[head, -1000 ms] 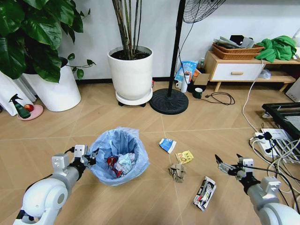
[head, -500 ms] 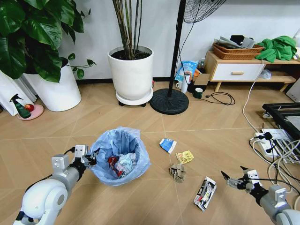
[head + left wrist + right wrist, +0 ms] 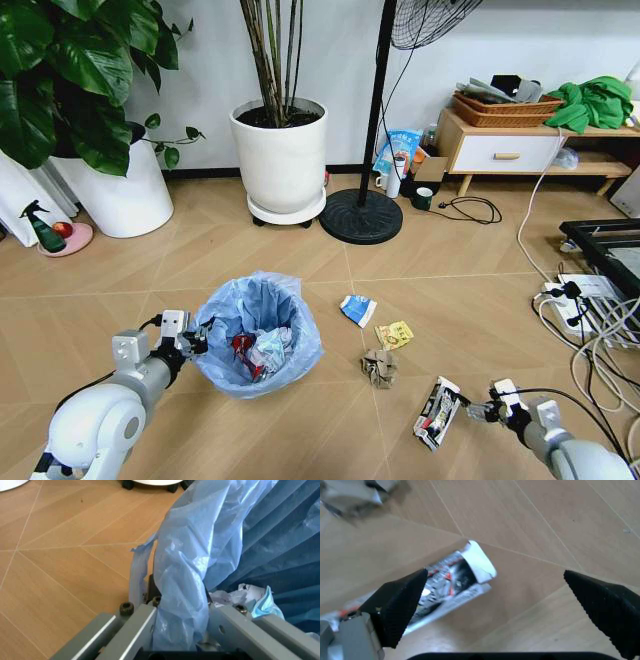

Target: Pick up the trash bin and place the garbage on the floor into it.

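Observation:
The trash bin point(image 3: 257, 338), black with a crinkly light blue bag point(image 3: 185, 570), stands on the floor point(image 3: 150, 260); it holds a crushed red can point(image 3: 240, 347) and crumpled paper point(image 3: 269, 350). My left gripper point(image 3: 196, 338) is shut on the bin's near-left rim, its fingers point(image 3: 135, 626) clamping the bag edge. On the floor lie a blue-white packet point(image 3: 357, 309), a yellow wrapper point(image 3: 394, 335), a brown wad point(image 3: 378, 367) and a black-white carton point(image 3: 437, 412). My right gripper point(image 3: 474, 409) hangs low, just right of the carton point(image 3: 445, 588), open point(image 3: 495, 575), with the carton's end between its fingers and not gripped.
Two large white plant pots point(image 3: 279, 158) point(image 3: 118, 190) and a fan's round black base point(image 3: 359, 216) stand behind. A power strip and tangled cables point(image 3: 580, 310) lie at the right, near a black frame point(image 3: 610, 245). A low cabinet point(image 3: 520, 150) is at the back right.
My right gripper has dropped and moved left, from above the floor down to the carton's right end. The left gripper and the bin have barely moved.

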You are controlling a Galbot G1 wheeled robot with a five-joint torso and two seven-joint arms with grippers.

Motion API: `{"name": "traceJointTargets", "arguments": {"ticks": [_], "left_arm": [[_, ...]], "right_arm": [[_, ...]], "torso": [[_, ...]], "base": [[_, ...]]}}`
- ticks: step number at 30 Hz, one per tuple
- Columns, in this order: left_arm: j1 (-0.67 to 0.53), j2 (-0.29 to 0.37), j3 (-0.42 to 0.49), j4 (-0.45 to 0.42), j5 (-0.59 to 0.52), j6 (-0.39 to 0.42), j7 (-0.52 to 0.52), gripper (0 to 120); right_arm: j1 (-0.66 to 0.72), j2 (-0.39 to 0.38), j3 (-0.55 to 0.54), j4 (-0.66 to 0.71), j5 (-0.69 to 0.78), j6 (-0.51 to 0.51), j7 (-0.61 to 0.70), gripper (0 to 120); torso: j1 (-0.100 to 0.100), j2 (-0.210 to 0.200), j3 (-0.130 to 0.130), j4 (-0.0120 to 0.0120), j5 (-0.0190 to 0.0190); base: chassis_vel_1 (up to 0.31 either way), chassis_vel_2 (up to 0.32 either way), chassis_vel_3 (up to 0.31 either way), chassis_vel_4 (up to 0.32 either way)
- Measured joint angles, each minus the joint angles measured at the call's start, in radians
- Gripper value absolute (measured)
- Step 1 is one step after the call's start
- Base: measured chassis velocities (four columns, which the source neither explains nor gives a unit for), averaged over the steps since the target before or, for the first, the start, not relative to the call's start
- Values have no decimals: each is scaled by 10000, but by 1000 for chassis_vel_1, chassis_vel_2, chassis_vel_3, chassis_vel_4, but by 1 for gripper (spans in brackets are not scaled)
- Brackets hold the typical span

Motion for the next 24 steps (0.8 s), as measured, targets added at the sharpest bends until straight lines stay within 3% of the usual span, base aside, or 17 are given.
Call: {"name": "traceJointTargets", "arguments": {"ticks": [8, 17, 24], "left_arm": [[-51, 8, 75, 33, 17, 2, -52, 0], [-71, 13, 99, 116, 40, 20, -104, 0], [-120, 54, 107, 243, 34, 24, -149, 0]], "right_arm": [[488, -1145, -1270, -979, 249, 431, -269, 100], [1130, -1293, -2209, -1526, 534, 549, -196, 100], [1510, -912, -2889, -1755, 1348, -292, 1023, 100]], "torso": [[0, 0, 0, -2, -1], [0, 0, 0, -1, -1], [0, 0, 0, -1, -3]], "base": [[0, 0, 0, 0], [0, 0, 0, 0], [0, 0, 0, 0]]}}
